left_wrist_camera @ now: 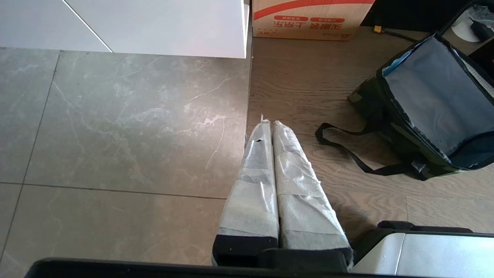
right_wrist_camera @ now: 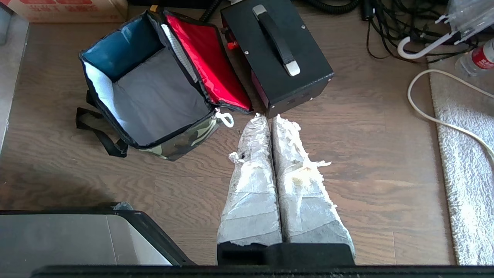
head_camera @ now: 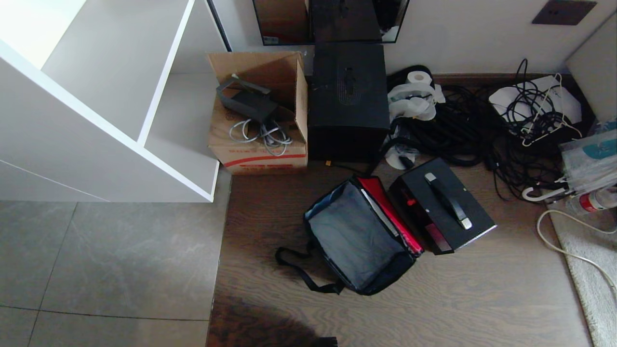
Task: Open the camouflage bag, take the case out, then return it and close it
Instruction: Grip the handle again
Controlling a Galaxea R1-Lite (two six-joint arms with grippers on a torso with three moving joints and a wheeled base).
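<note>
The camouflage bag (head_camera: 359,238) (left_wrist_camera: 432,104) (right_wrist_camera: 154,92) lies open on the wooden floor, its red-lined lid (right_wrist_camera: 206,71) folded back and nothing inside. The black case (head_camera: 441,205) (right_wrist_camera: 278,52) with its strap handle stands on the floor just beside the lid, outside the bag. My left gripper (left_wrist_camera: 269,122) is shut and empty, hanging over the tile-wood seam, apart from the bag's black strap (left_wrist_camera: 347,150). Also shut and empty, my right gripper (right_wrist_camera: 266,117) hangs just short of the case's near corner and the bag's white zipper pull (right_wrist_camera: 227,119). Neither gripper shows in the head view.
A brown cardboard carton (head_camera: 260,113) and a taller black box (head_camera: 348,99) stand behind the bag against the wall. Tangled black cables (head_camera: 482,130) and a white cord (head_camera: 569,246) lie to the right, by a pale rug (right_wrist_camera: 463,162). A white shelf unit (head_camera: 120,111) stands at the left.
</note>
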